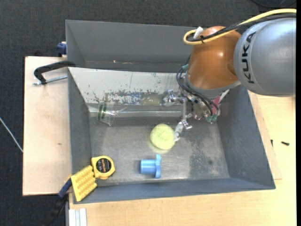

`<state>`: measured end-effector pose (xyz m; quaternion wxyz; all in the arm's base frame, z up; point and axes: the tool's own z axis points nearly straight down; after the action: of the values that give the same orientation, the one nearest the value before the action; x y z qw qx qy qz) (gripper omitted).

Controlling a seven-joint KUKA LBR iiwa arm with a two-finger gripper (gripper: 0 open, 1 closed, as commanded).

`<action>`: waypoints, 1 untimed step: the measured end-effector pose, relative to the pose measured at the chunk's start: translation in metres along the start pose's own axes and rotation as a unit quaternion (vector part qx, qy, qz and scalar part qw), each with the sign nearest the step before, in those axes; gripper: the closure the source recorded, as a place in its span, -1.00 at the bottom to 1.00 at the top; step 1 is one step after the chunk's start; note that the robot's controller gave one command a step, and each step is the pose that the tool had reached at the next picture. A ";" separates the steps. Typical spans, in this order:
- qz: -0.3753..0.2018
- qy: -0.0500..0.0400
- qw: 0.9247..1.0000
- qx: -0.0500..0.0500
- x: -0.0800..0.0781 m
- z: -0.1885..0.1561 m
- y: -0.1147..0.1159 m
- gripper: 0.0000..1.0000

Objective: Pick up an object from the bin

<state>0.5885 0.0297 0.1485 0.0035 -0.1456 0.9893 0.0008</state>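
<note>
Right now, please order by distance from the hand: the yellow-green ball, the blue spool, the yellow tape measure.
1. Yellow-green ball, mid-bin, next to the hand.
2. Blue spool, by the front wall.
3. Yellow tape measure, front left corner.

A ball (pixel 162 138) lies mid-floor in the bin (pixel 77 126), just left of the hand (pixel 181 126). A spool (pixel 151 167) lies before it, a tape measure (pixel 103 167) front-left and a tipped tumbler (pixel 106 113) behind-left.

Yellow-green ball (pixel 162 137) at centre of bin (pixel 77 126)
</note>
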 end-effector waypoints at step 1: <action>-0.136 0.002 0.991 0.000 0.003 0.009 -0.007 -1.00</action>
<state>0.5871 0.0225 0.1393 0.0018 -0.2789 0.9603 0.0002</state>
